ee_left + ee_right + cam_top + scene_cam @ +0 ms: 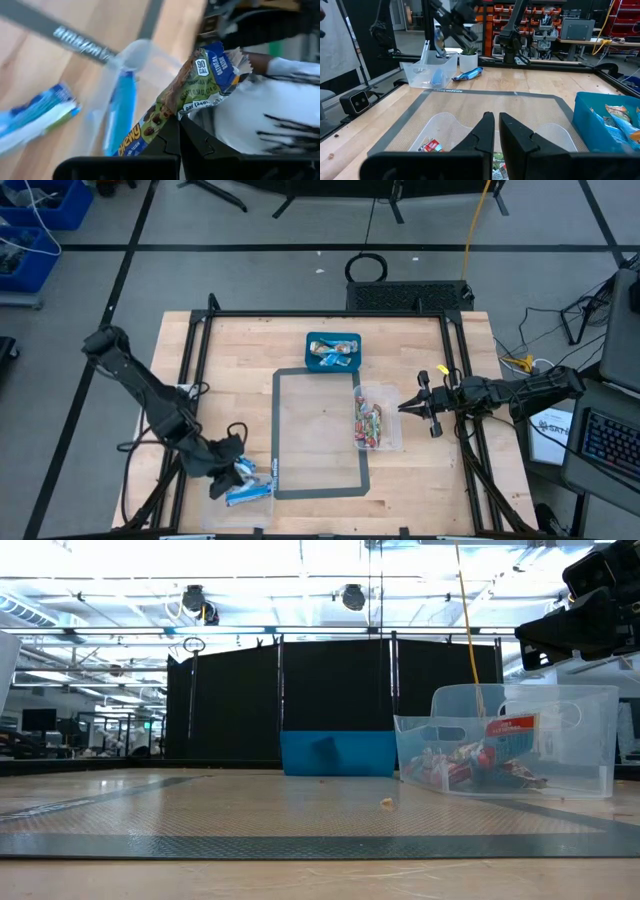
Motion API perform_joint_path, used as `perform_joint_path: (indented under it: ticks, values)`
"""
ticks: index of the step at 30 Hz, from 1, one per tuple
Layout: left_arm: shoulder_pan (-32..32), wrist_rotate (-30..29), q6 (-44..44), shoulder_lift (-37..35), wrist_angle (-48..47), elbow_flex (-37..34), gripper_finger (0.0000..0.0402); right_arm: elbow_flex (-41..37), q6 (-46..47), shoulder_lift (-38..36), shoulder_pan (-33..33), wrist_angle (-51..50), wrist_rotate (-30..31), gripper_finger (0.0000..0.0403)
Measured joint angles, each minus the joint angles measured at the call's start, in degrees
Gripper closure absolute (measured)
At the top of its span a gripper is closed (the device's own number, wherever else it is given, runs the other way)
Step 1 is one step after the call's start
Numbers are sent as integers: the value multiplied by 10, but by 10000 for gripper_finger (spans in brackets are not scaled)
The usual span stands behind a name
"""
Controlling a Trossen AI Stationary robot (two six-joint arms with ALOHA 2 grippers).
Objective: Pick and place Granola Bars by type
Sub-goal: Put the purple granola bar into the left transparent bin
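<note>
My left gripper (228, 472) hangs near the table's near left corner, shut on a blue-and-green granola bar (200, 82) above a clear bin (427, 72). One blue bar (120, 115) lies inside that bin, and another blue bar (468, 74) lies flat on the wood beside it. A blue bin (333, 352) at the far middle holds blue bars. A clear bin (378, 418) right of the mat holds red-wrapped bars (465, 768). My right gripper (405, 407) hovers shut at the table's right, level, by that clear bin. My left gripper pinches the bar near its middle (172, 111) between its two fingers, which lie across the bar's length. The fingers slant downward. The bar is lifted clear and juts out past both sides of the fingers over the clear bin.
A grey-edged mat (320, 430) covers the table's middle. A small potted plant (468, 59) stands past the left clear bin. A crumb (387, 803) lies on the mat. A black frame (200, 380) runs along the table's sides.
</note>
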Motion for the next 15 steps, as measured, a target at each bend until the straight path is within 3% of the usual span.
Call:
perform_joint_path:
  ticks: [7,15]
  values:
    - [-18,-3,-100,36,-77,0,401,0,0,0,0,0,0,383]
    - [-20,42,-139,74,-72,0,401,0,0,0,0,0,0,383]
